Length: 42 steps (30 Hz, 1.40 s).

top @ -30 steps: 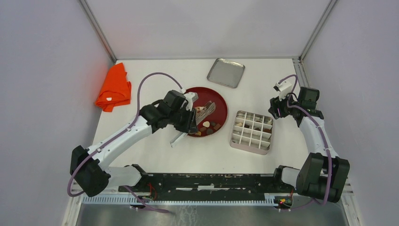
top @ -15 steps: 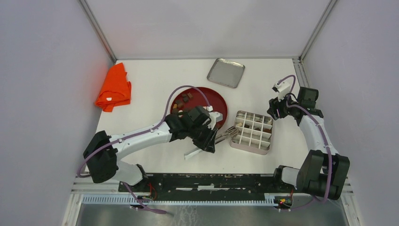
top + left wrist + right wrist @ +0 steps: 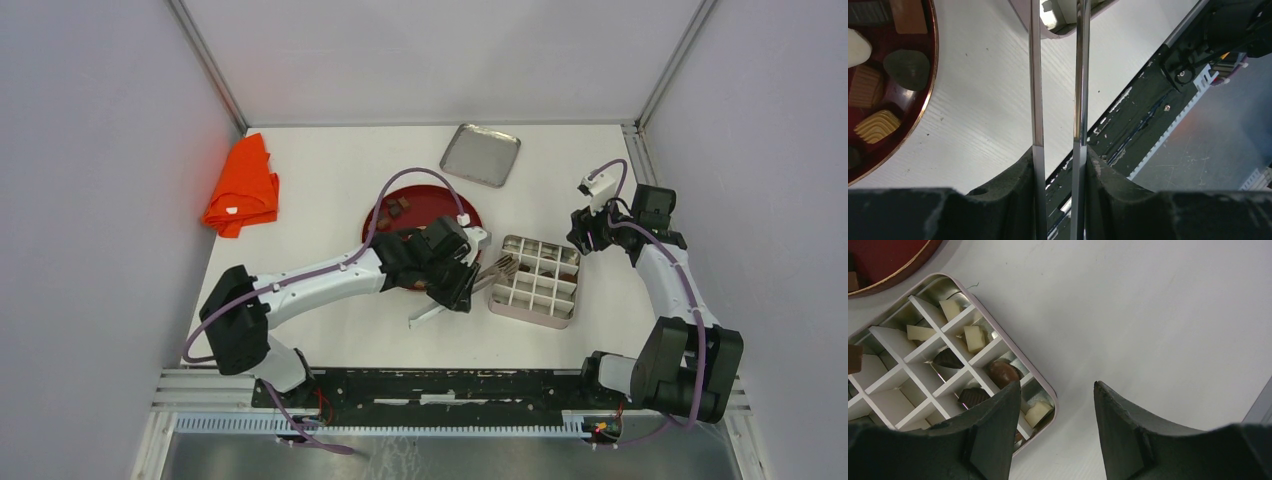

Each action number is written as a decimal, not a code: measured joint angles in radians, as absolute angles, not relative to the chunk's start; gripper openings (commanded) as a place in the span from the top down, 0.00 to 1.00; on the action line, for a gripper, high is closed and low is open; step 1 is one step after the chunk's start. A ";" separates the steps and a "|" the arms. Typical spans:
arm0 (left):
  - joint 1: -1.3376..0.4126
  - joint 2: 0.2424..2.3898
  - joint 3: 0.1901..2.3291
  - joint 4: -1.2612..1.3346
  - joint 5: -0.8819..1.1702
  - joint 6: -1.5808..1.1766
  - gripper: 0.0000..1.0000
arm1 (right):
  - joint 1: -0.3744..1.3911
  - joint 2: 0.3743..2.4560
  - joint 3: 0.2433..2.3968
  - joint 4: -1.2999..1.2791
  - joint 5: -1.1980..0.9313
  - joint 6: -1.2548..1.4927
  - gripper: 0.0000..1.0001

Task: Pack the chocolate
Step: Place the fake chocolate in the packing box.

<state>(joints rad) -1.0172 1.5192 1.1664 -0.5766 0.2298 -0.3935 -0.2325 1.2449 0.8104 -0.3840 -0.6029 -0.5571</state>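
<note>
Chocolate pieces point(image 3: 877, 126) in dark brown, tan and cream lie in the red plate point(image 3: 471, 216), whose rim point(image 3: 928, 95) shows at the left of the left wrist view. More chocolate point(image 3: 1002, 373) sits in cells of the divided metal box point(image 3: 529, 318). My left gripper point(image 3: 461, 289) is shut on metal tongs point(image 3: 497, 270), whose tips reach over the box's left edge. The two tong arms point(image 3: 1036, 100) run between my left gripper's point(image 3: 1059, 150) pads; their tips are out of frame. My right gripper point(image 3: 591, 232) hangs open beside the box's far right corner point(image 3: 1049, 390), nothing between its fingers point(image 3: 998, 410).
A shallow metal tray point(image 3: 481, 154) lies at the back of the table. An orange cloth point(image 3: 243, 186) is bunched at the far left. The black base rail point(image 3: 450, 385) runs along the near edge.
My left arm has swung right, carrying the tongs from over the red plate to the box's left edge. The right arm has stayed put.
</note>
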 measured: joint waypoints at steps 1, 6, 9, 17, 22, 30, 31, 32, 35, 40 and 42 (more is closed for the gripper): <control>-1.019 1.530 1.175 -0.581 0.222 -0.387 0.95 | -0.233 1.245 0.810 -0.384 -0.603 -0.558 0.39; -1.034 1.562 1.190 -0.624 0.188 -0.370 0.92 | -0.231 1.245 0.812 -0.384 -0.603 -0.559 0.38; -1.046 1.582 1.204 -0.654 0.172 -0.356 0.90 | -0.231 1.245 0.812 -0.384 -0.603 -0.559 0.38; -1.056 1.598 1.227 -0.683 0.140 -0.350 0.73 | -0.231 1.245 0.812 -0.384 -0.603 -0.564 0.38; -1.056 1.613 1.238 -0.687 0.121 -0.350 0.68 | -0.231 1.245 0.812 -0.384 -0.603 -0.566 0.39; -1.060 1.623 1.248 -0.696 0.109 -0.348 0.65 | -0.231 1.245 0.812 -0.384 -0.603 -0.566 0.39; -1.060 1.624 1.248 -0.697 0.108 -0.348 0.64 | -0.231 1.245 0.812 -0.384 -0.603 -0.566 0.38; -1.062 1.625 1.248 -0.699 0.107 -0.348 0.63 | -0.231 1.245 0.812 -0.384 -0.603 -0.566 0.38; -1.065 1.625 1.248 -0.702 0.107 -0.347 0.63 | -0.231 1.245 0.812 -0.384 -0.603 -0.566 0.38; -1.067 1.625 1.248 -0.704 0.106 -0.347 0.60 | -0.231 1.245 0.812 -0.384 -0.603 -0.566 0.39; -1.067 1.625 1.248 -0.705 0.106 -0.347 0.59 | -0.231 1.245 0.812 -0.384 -0.603 -0.566 0.39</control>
<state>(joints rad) -1.0672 1.6245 1.2480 -0.7052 0.1062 -0.3473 -0.2310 1.2449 0.8124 -0.3843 -0.6025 -0.5659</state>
